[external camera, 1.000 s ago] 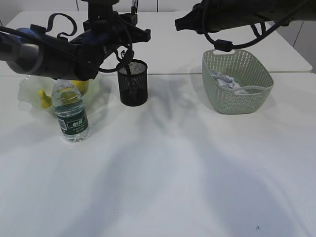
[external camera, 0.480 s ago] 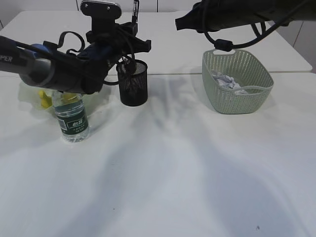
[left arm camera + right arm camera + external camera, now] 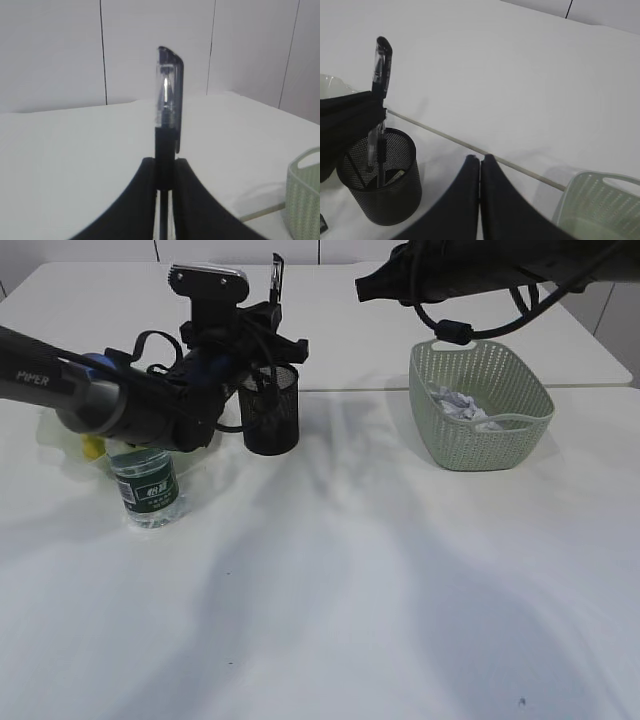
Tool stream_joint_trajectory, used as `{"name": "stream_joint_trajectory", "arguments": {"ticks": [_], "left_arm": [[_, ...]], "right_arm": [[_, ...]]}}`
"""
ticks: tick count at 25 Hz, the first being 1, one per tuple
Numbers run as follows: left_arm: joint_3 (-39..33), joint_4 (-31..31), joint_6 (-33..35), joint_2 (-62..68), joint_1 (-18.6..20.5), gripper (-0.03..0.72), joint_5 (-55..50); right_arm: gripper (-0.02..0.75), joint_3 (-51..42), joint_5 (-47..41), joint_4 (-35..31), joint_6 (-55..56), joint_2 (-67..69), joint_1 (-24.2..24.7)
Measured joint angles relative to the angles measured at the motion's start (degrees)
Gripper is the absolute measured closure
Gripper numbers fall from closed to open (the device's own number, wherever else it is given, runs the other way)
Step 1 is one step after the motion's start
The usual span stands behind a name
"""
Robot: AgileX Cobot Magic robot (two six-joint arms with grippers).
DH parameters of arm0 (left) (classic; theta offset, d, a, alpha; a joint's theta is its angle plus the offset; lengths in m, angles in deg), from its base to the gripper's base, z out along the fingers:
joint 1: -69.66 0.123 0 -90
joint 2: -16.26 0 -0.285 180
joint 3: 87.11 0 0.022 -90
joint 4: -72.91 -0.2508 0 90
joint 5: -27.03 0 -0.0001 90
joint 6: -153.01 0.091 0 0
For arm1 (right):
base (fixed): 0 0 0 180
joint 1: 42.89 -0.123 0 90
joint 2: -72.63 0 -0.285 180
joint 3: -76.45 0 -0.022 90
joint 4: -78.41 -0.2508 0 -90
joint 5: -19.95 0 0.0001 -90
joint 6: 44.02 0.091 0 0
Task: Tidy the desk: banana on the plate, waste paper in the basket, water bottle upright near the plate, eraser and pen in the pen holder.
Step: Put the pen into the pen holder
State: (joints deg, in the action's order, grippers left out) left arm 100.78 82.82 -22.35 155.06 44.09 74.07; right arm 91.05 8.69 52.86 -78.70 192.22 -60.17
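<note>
Lowering pen (image 3: 276, 275) into pen holder (image 3: 269, 408): left pincer (image 3: 164, 172) pinching it, right pincer (image 3: 480, 162) pressed together, empty; paper (image 3: 458, 403) binned, bottle (image 3: 146, 483) upright.

The left arm (image 3: 90, 405) at the left of the frame is black with a grey sleeve section lettered "PIPER" in white, a blue ring, looping black cables and a silver-topped camera block. The right arm (image 3: 480, 270) along the upper right is black, with cables trailing below.
</note>
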Motion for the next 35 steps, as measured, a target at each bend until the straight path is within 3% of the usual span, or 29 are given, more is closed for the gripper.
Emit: {"name": "stream_joint_trajectory", "arguments": {"ticks": [24, 35], "left_arm": [[0.0, -3.2, -0.4, 3.5, 1.1, 0.661, 2.3], [0.0, -3.5, -0.5, 3.7, 1.1, 0.661, -1.8]], "right_arm": [[0.754, 0.0, 0.3, 1.3, 0.0, 0.0, 0.0], [0.754, 0.0, 0.4, 1.4, 0.0, 0.0, 0.0]]}}
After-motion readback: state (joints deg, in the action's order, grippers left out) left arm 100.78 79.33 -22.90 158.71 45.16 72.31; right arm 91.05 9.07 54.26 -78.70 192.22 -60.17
